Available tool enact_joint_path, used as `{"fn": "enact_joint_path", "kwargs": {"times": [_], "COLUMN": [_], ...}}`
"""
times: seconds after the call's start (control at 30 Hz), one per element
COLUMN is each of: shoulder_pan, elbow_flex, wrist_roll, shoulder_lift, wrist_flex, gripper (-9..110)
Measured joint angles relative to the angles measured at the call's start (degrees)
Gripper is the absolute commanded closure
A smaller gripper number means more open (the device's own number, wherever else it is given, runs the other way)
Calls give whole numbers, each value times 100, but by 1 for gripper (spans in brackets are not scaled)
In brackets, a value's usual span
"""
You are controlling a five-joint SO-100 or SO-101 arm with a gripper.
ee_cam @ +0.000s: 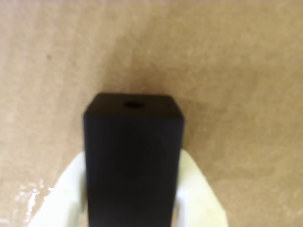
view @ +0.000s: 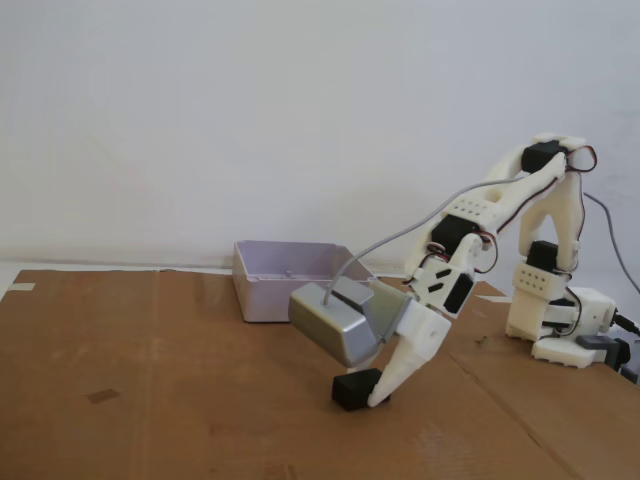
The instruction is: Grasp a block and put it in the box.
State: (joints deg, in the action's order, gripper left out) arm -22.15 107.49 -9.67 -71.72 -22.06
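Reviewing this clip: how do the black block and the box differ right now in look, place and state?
The block is black and solid; the box is pale lilac and open-topped. The block is far smaller than the box. The block sits between the gripper fingers near the front; the box stands free, further back. Both rest on the brown cardboard surface.

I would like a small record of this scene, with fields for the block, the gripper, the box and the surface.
block: black block, one small hole in its end face, between the white fingers; in the fixed view it is low at the cardboard
gripper: gripper closed on the block, arm bent down from its base at the right of the fixed view
box: pale open box behind the gripper, nothing seen inside
surface: brown cardboard
block in box: not yet
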Motion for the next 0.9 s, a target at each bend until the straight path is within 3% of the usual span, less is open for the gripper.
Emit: {"fn": "enact_joint_path", "kwargs": {"times": [0.5, 0.9], "shoulder_pan": [-70, 598], "elbow_flex": [-747, -747], "wrist_roll": [-44, 9], "shoulder_lift": [18, -519], "wrist_flex": [-9, -9], "gripper": [91, 91]}}
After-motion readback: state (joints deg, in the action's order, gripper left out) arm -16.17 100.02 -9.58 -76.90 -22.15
